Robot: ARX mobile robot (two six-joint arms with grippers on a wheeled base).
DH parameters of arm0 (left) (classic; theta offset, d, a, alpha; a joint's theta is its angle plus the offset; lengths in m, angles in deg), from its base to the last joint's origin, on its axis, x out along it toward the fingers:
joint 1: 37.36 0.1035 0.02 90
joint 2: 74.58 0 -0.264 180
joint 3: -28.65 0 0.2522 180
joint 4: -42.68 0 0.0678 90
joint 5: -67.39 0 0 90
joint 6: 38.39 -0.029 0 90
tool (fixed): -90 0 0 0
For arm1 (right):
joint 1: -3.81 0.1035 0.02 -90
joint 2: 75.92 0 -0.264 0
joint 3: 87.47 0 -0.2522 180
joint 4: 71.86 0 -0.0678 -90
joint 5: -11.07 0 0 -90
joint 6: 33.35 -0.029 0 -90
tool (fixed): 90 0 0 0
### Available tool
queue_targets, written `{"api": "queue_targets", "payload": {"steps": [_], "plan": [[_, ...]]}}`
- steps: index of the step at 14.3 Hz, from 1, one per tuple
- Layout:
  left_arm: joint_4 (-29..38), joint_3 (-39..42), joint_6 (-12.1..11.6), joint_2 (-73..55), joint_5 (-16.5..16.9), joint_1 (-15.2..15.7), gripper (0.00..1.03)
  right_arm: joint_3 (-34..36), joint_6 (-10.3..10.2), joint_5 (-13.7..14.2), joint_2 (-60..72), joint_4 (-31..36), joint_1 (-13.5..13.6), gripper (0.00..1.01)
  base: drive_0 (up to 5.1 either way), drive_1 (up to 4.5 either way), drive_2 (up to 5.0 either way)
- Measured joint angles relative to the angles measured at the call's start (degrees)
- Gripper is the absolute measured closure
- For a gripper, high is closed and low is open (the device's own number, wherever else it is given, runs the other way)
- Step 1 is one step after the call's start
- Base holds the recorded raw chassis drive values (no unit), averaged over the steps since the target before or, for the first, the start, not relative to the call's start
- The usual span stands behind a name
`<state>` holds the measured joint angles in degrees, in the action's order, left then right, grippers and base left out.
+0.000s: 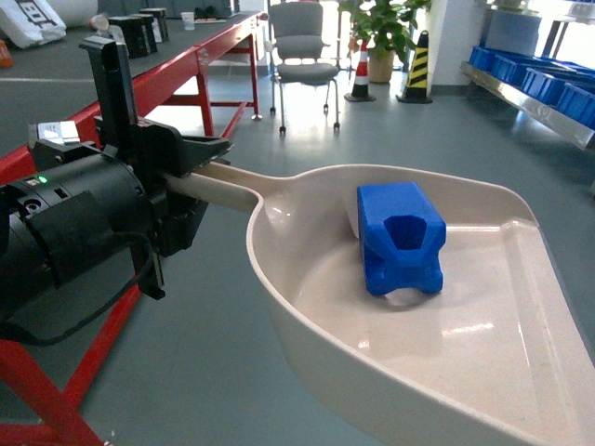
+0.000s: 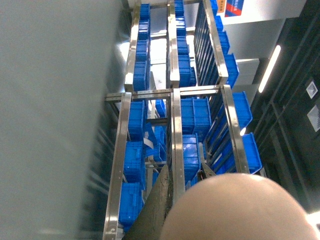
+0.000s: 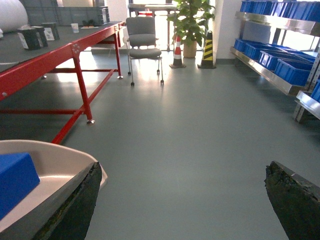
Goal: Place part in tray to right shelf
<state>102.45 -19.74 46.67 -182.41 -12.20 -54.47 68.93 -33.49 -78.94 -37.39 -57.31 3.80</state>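
Left hand (image 1: pixel 181 181) round tray (image 1: pixel 307 307) handle.

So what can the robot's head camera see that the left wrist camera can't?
Unlike the left wrist view, the head view shows the left gripper clamped on the tray handle, the blue part lying in it, the red table, chair and plant. Only the left wrist view shows tall steel racks stacked with crates, seen tilted. Both show blue crates on steel shelving.
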Motion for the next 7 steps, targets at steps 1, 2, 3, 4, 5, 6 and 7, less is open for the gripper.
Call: {"api": "queue_targets", "payload": {"steps": [1,2,3,4,5,6,7], "plan": [[-0.28,0.00,0.00,0.00,0.11,0.00,0.90,0.00,0.00,0.02,0.00,0.20,0.00,0.03,0.1,4.26,-4.0],[-0.31,0.00,0.00,0.00,0.07,0.00,0.90,0.00,0.00,0.00,0.00,0.09,0.00,0.03,0.1,4.19,-4.0],[-0.28,0.00,0.02,0.00,0.04,0.00,0.90,0.00,0.00,0.02,0.00,-0.09,0.00,0.03,0.1,4.19,-4.0],[-0.26,0.00,0.00,0.00,0.04,0.00,0.90,0.00,0.00,0.00,0.00,-0.11,0.00,0.03,0.1,4.19,-4.0],[-0.24,0.00,0.02,0.00,0.07,0.00,0.90,0.00,0.00,0.02,0.00,-0.11,0.00,0.03,0.1,4.19,-4.0],[-0.22,0.00,0.04,0.00,0.13,0.00,0.90,0.00,0.00,0.02,-0.02,-0.07,0.00,0.03,0.1,4.19,-4.0],[-0.09,0.00,0.02,0.00,0.13,0.00,0.90,0.00,0.00,0.00,-0.02,0.26,0.00,0.03,0.1,4.19,-4.0]]}}
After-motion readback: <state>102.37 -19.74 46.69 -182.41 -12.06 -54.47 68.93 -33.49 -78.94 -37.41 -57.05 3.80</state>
